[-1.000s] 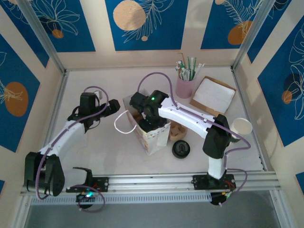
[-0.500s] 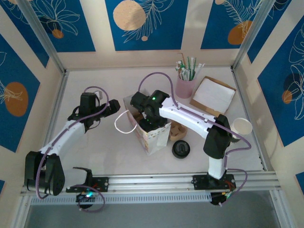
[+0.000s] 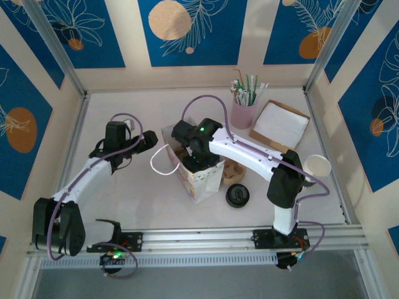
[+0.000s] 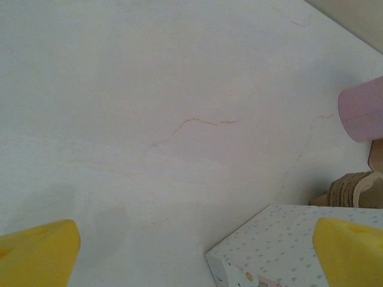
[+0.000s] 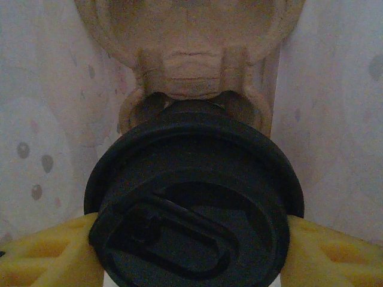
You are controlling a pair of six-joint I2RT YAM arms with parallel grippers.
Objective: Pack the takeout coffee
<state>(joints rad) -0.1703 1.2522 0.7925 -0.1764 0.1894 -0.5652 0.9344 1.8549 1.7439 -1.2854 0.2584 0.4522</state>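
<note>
The right gripper (image 5: 191, 254) squeezes the takeout coffee (image 5: 194, 191) down inside the dotted paper bag (image 3: 201, 179), with a brown cardboard holder (image 5: 191, 54) just past it; the left gripper (image 4: 192, 248) hangs wide open beside the bag; a pink straw cup (image 3: 243, 113), a napkin box (image 3: 280, 124), a loose black lid (image 3: 237, 195) and a white cup (image 3: 318, 166) are nearby on the white table (image 3: 124, 187); blue flower walls (image 3: 187, 31) stand around.

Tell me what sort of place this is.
Probably a mock café takeout station in a framed test cell: pink cup of straws, dotted paper bag, loose black lid, aluminium rails.
</note>
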